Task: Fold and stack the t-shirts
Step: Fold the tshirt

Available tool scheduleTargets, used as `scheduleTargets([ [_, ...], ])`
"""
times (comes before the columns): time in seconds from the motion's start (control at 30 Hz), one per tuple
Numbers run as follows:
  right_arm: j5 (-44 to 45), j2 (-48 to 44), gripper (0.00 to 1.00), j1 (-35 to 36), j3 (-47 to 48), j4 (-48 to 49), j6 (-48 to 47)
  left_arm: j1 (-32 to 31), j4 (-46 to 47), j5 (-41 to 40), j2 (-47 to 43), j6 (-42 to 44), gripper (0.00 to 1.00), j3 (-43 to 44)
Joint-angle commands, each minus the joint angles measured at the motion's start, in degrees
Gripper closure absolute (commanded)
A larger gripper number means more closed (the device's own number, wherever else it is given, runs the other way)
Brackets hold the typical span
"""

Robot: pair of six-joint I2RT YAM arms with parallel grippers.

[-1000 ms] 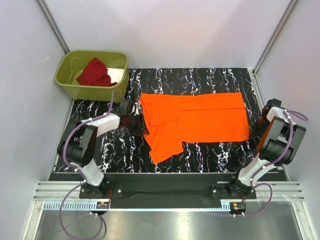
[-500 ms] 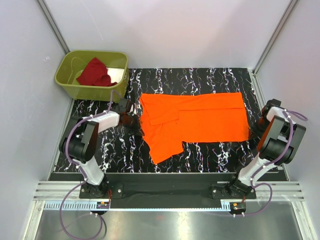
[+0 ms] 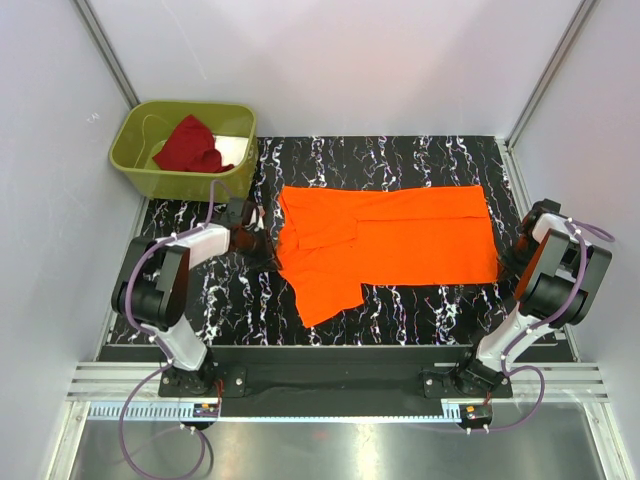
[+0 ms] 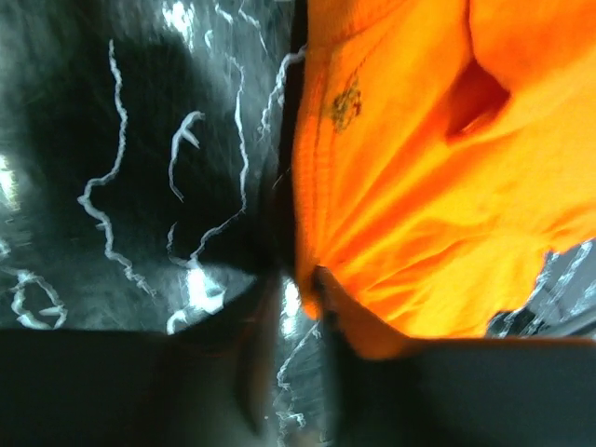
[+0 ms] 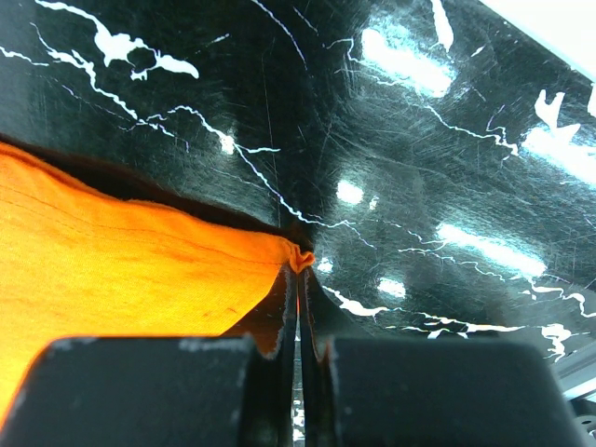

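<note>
The orange shirt (image 3: 400,235) lies spread on the black table (image 3: 400,155) with white veins, its long side running from left to right. Most of it is flat. At its left end one part reaches toward the near edge of the table, and another piece is folded over on top of the cloth there. The dark red shirt (image 3: 188,145) is not on the table; it lies crumpled inside the green bin (image 3: 140,165), which stands at the far left corner, well apart from the orange shirt. The left gripper (image 3: 265,242) is low over the table, just at the left edge of the orange shirt. Its wrist view is blurred: the wrinkled hem comes down to the gap between the two dark fingers, and they seem to stand a little apart, but I cannot tell if they hold the cloth or not. The right gripper (image 5: 298,275) is at the near right corner of the orange shirt. Its fingers are pressed together with only a thin line between them, and the corner of the cloth is pinched and bunched at their tips.
</note>
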Motion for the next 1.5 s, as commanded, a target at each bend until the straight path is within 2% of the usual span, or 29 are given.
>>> scheduleTargets([
  [0.0,2.07,1.38,1.00,-0.27,0.08,-0.77,-0.38,0.57,-2.08,-3.04,-2.41,2.27,0.54,-1.76],
  [0.1,1.19,1.47,1.00,-0.27,0.52,-0.77,-0.56,0.57,-2.00,-5.59,-4.26,3.76,0.39,1.21],
  [0.17,0.84,1.64,1.00,-0.27,0.61,-0.68,-0.65,0.66,-2.08,-5.86,-2.69,4.29,0.37,3.86],
  [0.37,-0.39,2.00,1.00,-0.27,0.96,-0.41,-0.82,0.66,-2.18,-5.60,6.71,3.50,0.47,14.84],
  [0.53,-1.09,2.35,1.00,-0.27,1.22,-0.24,-0.82,0.66,-2.25,-6.47,11.80,4.03,0.49,18.54],
  [0.63,-1.36,2.70,1.00,-0.27,1.22,-0.07,-0.73,0.75,-2.18,-6.48,13.66,4.20,0.58,20.22],
  [0.77,-0.66,2.96,1.00,-0.27,0.87,-0.15,-0.56,1.36,-2.26,-9.19,14.19,3.68,0.86,20.57],
  [0.8,-0.48,3.14,1.00,-0.27,0.70,-0.15,-0.47,1.54,-2.69,-9.81,14.19,3.68,0.97,20.83],
  [0.83,-0.13,3.14,1.00,-0.27,0.69,-0.41,-0.38,1.80,-3.74,-10.77,14.02,3.76,1.00,20.92],
  [1.0,1.28,3.14,1.00,-0.27,0.78,-0.77,-0.03,2.33,-5.42,-16.93,12.61,5.35,1.00,19.96],
  [1.13,0.58,3.49,1.00,-0.27,0.61,-0.51,-0.03,2.68,-5.68,-17.02,12.52,5.70,1.00,19.86],
  [1.23,0.22,3.67,1.00,-0.27,0.61,-0.50,-0.29,2.68,-6.21,-16.93,12.09,5.88,0.79,19.87],
  [1.27,-0.04,3.58,1.00,-0.27,0.61,-0.59,-0.29,2.68,-6.39,-16.85,11.65,6.14,0.67,19.26],
  [1.37,-0.30,3.67,1.00,-0.27,0.61,-0.68,-0.21,2.68,-6.57,-17.02,7.53,5.88,0.50,15.41],
  [1.47,-0.66,3.75,1.00,-0.18,0.52,-0.59,-0.29,2.59,-6.39,-13.53,1.20,5.18,0.47,9.70],
])
